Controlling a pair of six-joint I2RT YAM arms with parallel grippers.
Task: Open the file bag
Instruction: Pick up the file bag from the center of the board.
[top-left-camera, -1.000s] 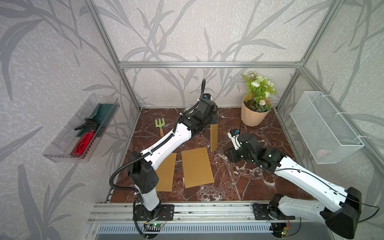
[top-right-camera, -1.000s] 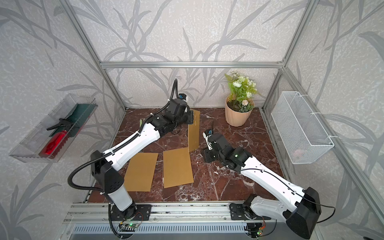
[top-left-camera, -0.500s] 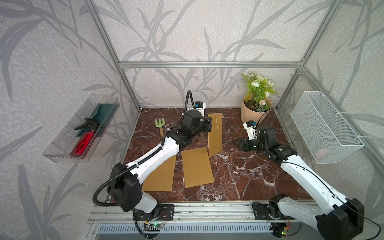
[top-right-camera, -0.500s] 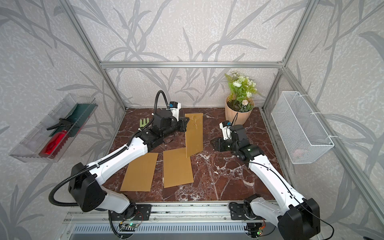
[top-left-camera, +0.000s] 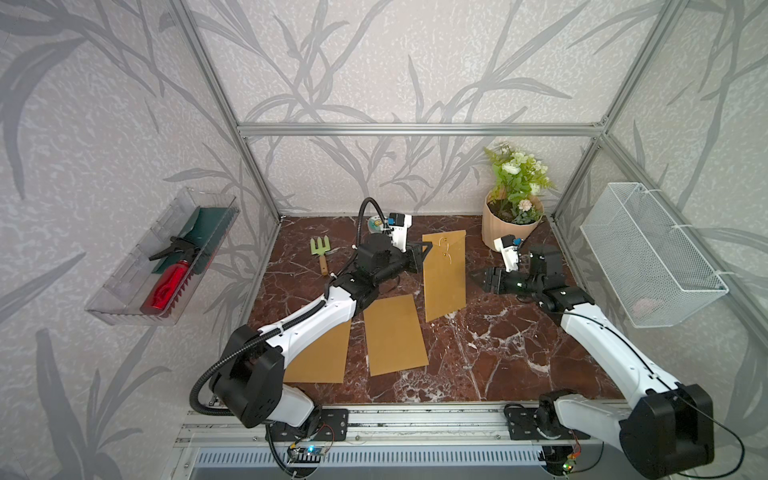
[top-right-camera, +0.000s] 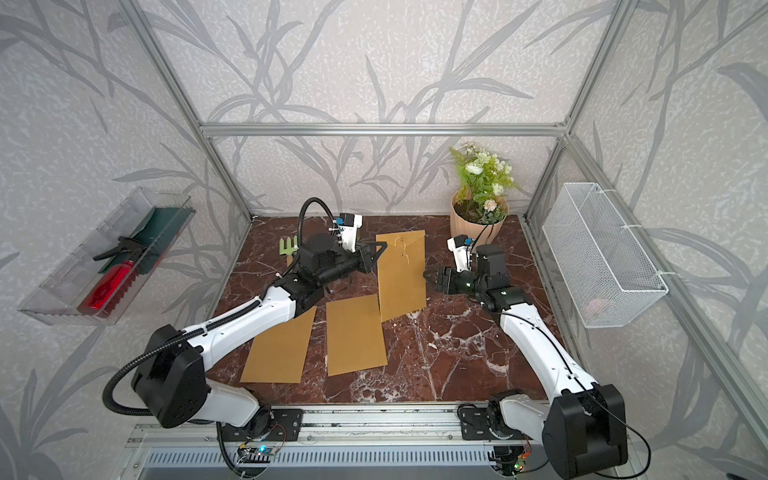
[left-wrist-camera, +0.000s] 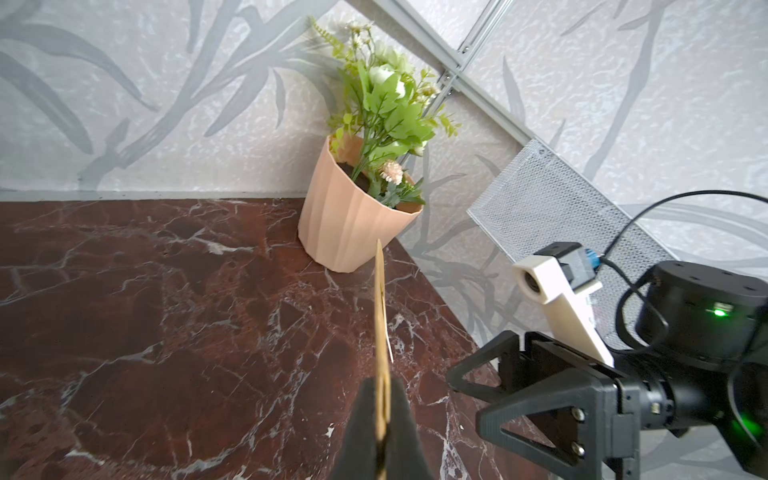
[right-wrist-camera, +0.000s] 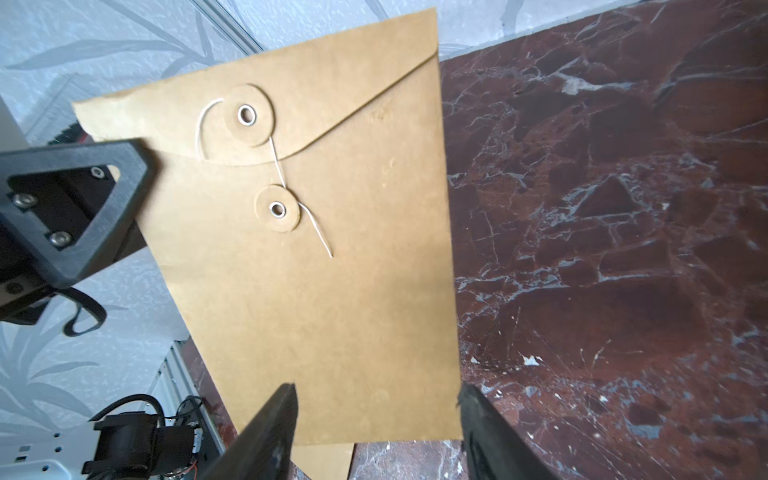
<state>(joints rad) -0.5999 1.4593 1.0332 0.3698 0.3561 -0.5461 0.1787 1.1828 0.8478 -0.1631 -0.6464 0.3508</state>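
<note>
The file bag (top-left-camera: 444, 274) (top-right-camera: 401, 278) is a brown paper envelope, held upright over the marble table. My left gripper (top-left-camera: 424, 250) (left-wrist-camera: 381, 386) is shut on its side edge near the flap; in the left wrist view the file bag (left-wrist-camera: 380, 307) shows edge-on. In the right wrist view the file bag (right-wrist-camera: 316, 270) faces the camera with its flap down. A white string (right-wrist-camera: 277, 164) runs from the flap's button (right-wrist-camera: 248, 115) to the lower button (right-wrist-camera: 277, 210), its end hanging loose. My right gripper (top-left-camera: 474, 276) (right-wrist-camera: 376, 390) stands open, apart from the bag's face, holding nothing.
Two more brown envelopes (top-left-camera: 395, 334) (top-left-camera: 322, 359) lie flat at the front left. A peach flower pot (top-left-camera: 509, 228) stands at the back right, and a green garden fork (top-left-camera: 321, 249) lies at the back left. A wire basket (top-left-camera: 648, 253) and a clear tray (top-left-camera: 166, 257) hang on the side walls.
My left arm has turned the file bag from edge-on to face my right gripper. My right gripper has moved toward the back of the table and opened wider.
</note>
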